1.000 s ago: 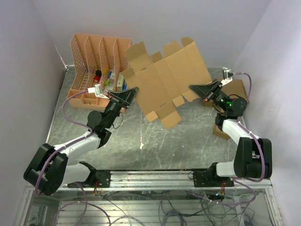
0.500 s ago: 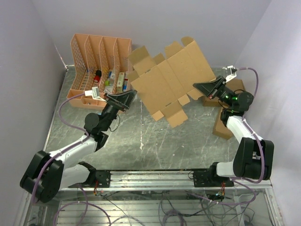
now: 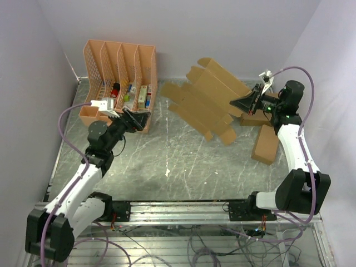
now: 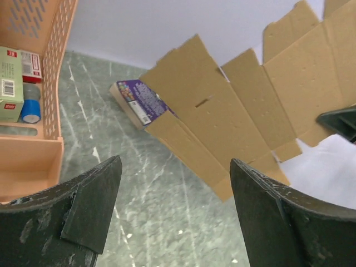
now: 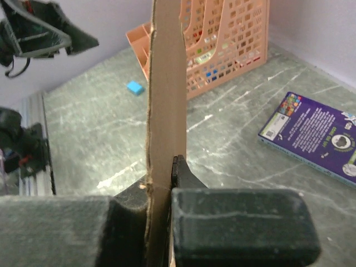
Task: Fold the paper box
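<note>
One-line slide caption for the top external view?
Right gripper alone holds the unfolded paper box tilted over the table; left gripper open and clear of it, near the peach file organizer.

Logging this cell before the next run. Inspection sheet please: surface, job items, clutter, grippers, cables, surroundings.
Surface: grey marbled table, pale streaks.
Job's things: paper box, a flat unfolded die-cut sheet, lifted and tilted, held at one edge.
Clutter: orange file rack with small items at back left; purple printed box lying flat behind the sheet; brown carton by the right arm; small blue piece on the table.
Grippers: left gripper open, empty, apart from the sheet; right gripper shut on the sheet's edge.
Cables: purple cables looped off both wrists; loose wiring below the front rail.
Surroundings: plain pale walls.
</note>
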`<state>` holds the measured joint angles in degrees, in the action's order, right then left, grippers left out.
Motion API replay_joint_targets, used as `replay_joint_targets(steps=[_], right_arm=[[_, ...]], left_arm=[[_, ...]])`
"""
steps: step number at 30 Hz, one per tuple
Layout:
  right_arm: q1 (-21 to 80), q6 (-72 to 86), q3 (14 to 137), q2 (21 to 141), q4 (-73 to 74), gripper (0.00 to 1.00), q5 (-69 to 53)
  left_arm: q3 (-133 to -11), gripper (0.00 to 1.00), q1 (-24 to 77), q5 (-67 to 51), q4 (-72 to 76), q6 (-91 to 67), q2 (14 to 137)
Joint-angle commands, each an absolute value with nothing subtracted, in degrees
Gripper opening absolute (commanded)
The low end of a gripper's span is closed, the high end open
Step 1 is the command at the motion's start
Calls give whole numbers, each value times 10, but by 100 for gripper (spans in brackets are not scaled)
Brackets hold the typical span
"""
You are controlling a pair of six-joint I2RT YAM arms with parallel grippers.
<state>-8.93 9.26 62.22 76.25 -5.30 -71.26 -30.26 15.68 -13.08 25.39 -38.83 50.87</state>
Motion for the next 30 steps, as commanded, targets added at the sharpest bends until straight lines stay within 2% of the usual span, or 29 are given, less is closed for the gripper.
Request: replay_joint_targets(steps=[1,5,7,15,21,25,30], right_arm=[[-91,-142,656,754,165,0,-740],[-91,-233,670,755,240,0,-752],[-91,-290,680,757,289,0,-751],[-90,-421,699,766,402,0,-783],[-84,-501,700,770,457,0,-776],[-79,-494,690,773,439,0,-757],[-73,-438,676,781,384,0,-730]], left_arm=[[-282,89,138,-215,342,-315,568],[-222,88,135,-267,599,-260,630],[-211,88,135,-285,667,-243,657],[-236,84,135,-337,677,-250,723],[-200,82,136,-351,815,-248,756],[-210,75,138,-362,819,-263,782],[-219,75,149,-351,812,-263,801]])
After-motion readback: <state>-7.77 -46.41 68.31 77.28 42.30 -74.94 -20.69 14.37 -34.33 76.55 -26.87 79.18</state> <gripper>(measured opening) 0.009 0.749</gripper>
